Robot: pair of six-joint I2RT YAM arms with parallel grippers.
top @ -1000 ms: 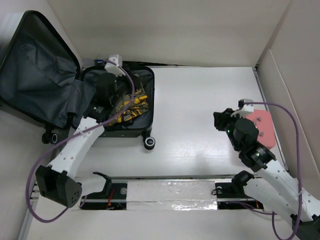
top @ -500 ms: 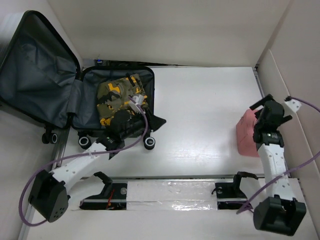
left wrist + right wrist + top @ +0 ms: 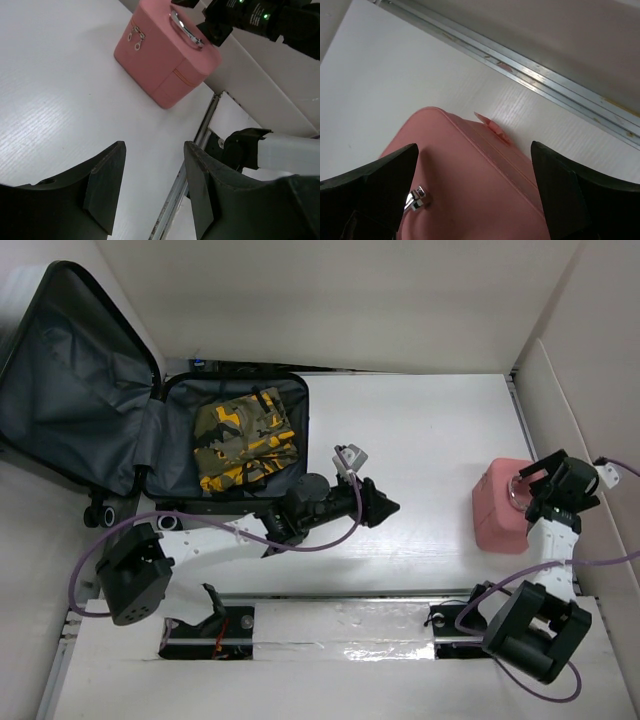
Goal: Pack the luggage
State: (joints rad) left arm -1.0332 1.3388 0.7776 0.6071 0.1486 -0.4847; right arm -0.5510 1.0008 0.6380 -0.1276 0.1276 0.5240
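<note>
The luggage [image 3: 70,390] lies open at the far left, its lid leaning on the left wall. A camouflage folded cloth [image 3: 243,440] lies in its lower half. My left gripper [image 3: 385,505] reaches over the middle of the table, outside the luggage, pointing right. In the left wrist view it [image 3: 152,150] is open with only bare table between its fingers. A pink case [image 3: 500,505] with a silver handle [image 3: 186,30] stands at the right. My right gripper [image 3: 474,150] hovers wide open just above the case's top [image 3: 470,200], holding nothing.
A cardboard wall [image 3: 560,390] runs close behind the pink case on the right. A metal rail [image 3: 340,600] crosses the table's near edge between the arm bases. The luggage's black wheels [image 3: 100,515] face the near side.
My left arm came out of the luggage and swung right across the table, its jaws opening. My right arm drew back toward the right wall and spread its jaws wide over the pink case.
</note>
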